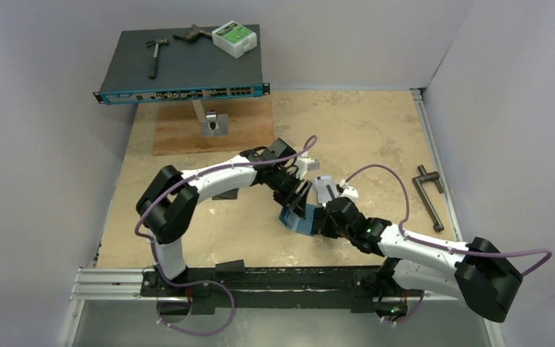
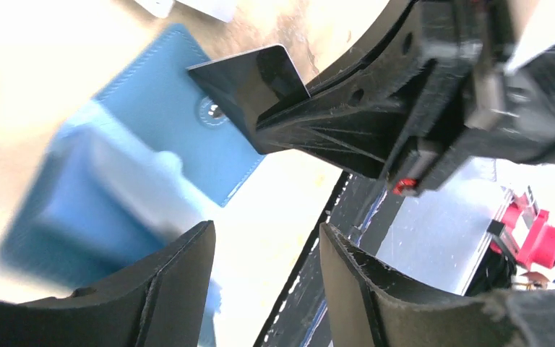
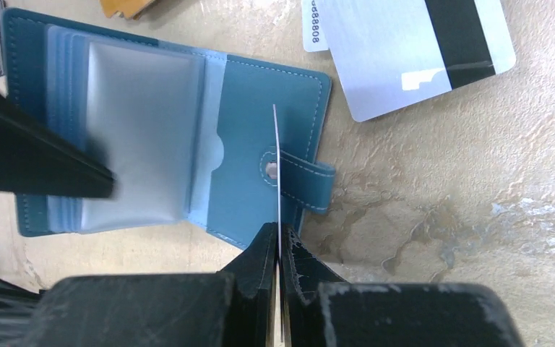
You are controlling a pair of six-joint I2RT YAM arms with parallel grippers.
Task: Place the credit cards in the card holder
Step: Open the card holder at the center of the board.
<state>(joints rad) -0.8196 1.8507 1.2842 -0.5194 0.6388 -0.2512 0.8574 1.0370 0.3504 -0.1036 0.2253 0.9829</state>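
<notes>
the teal card holder [image 3: 260,108] is lying open on the table [image 3: 441,181], its clear pockets showing and its snap tab sticking out. the right gripper [image 3: 278,246] is pinching one card [image 3: 276,159] edge-on just above the snap. the left gripper [image 2: 266,231] is hanging spread over the pocket side. three more are lying nearby: a silver striped card [image 3: 405,50], a white card [image 3: 312,29] under it, and an orange card [image 3: 126,6].

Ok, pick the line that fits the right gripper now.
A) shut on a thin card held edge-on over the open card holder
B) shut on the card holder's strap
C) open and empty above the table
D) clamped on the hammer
A: in the right wrist view the right gripper pinches a card edge-on, above the card holder, which lies open.
</notes>
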